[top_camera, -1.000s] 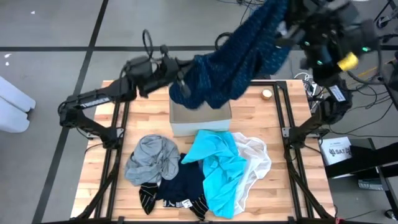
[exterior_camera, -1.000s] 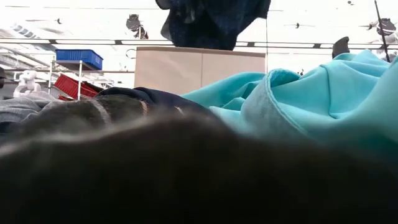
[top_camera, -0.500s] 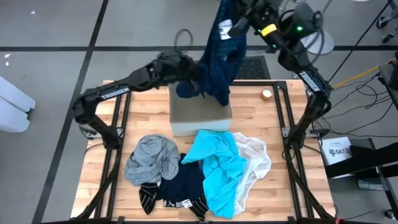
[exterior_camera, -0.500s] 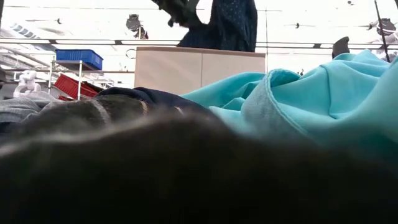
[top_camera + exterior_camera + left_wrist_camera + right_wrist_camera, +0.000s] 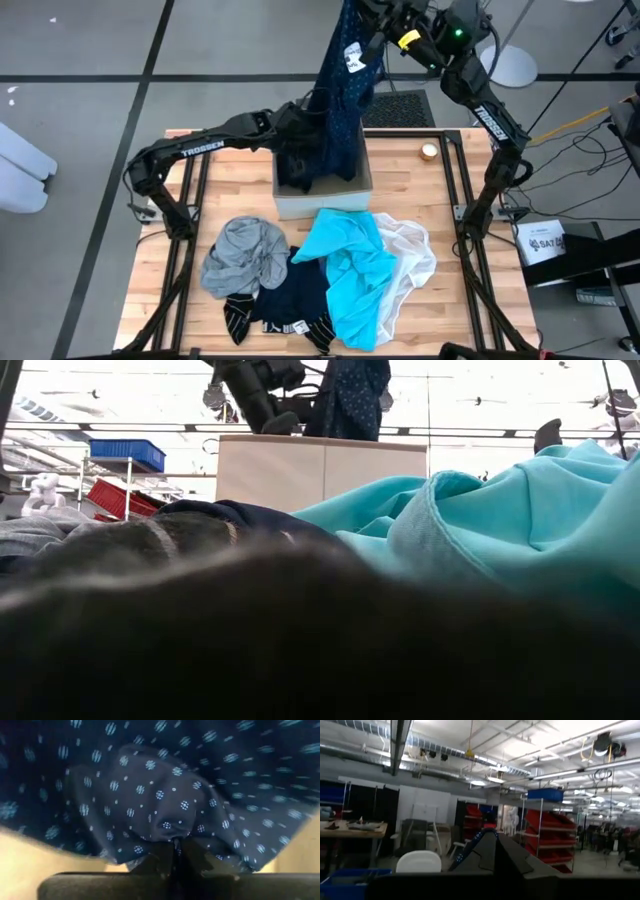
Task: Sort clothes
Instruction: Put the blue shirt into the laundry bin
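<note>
The right gripper (image 5: 385, 30) and left gripper (image 5: 300, 160) both pinch the navy dotted piece (image 5: 340, 100) over the beige box (image 5: 325, 202), while the grey top (image 5: 245, 255), turquoise shirt (image 5: 350, 265), white piece (image 5: 412, 255) and striped socks (image 5: 238, 315) wait unsorted on the table (image 5: 240, 190).

Site, as I see it from my console: industrial lab or warehouse-style workshop. Evidence: exposed ceiling ducts (image 5: 445, 742) and hanging lights; racks of red storage bins (image 5: 547, 837) with a blue bin (image 5: 545, 794) on top, at 3 o'clock in the right wrist view; grey concrete floor (image 5: 90, 40); wooden worktable (image 5: 240, 190) in a black frame; loose cables (image 5: 590, 150) at 3 o'clock.
</note>
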Robot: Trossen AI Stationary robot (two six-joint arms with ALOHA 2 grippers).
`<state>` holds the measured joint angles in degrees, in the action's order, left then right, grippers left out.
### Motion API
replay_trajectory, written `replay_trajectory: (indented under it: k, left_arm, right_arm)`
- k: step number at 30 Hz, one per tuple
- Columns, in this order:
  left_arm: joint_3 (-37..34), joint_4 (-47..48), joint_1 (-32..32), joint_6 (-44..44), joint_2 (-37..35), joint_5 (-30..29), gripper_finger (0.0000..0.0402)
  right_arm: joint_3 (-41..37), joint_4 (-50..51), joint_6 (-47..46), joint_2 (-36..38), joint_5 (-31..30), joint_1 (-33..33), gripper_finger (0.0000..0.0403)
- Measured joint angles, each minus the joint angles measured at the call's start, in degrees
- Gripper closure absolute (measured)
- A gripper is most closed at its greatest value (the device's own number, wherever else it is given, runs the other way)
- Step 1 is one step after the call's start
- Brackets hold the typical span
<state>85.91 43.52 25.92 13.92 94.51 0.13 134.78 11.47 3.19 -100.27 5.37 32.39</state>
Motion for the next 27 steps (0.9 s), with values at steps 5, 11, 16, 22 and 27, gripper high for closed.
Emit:
replay_trajectory:
  k: [5, 11, 16, 22, 27]
  left_arm:
    - [-1.09, -1.88, 1.19, -0.14, -3.2, 5.94, 0.0345]
    - [-1.12, 0.5, 1.37, -0.14, -8.84, 6.08, 0.0313]
    - [-1.12, 4.13, 1.39, -0.83, -13.85, 6.16, 0.029]
    - [-1.14, 9.59, 1.38, -4.71, -21.66, 6.0, 0.0284]
    - [-5.64, 7.39, 0.37, -9.33, -30.73, 5.06, 0.0283]
  right_arm:
    - [0.02, 3.8, 0.34, 0.0, 1.19, 0.67, 0.0403]
    - [0.0, 6.37, 0.83, 0.01, 2.73, 0.71, 0.0403]
    - [0.0, 7.25, 1.41, -0.02, 3.91, 0.84, 0.0403]
    - [0.03, 7.45, 0.53, -1.79, 5.61, 0.94, 0.0403]
    - [0.02, 9.3, -0.62, -4.71, 8.97, 0.91, 0.0403]
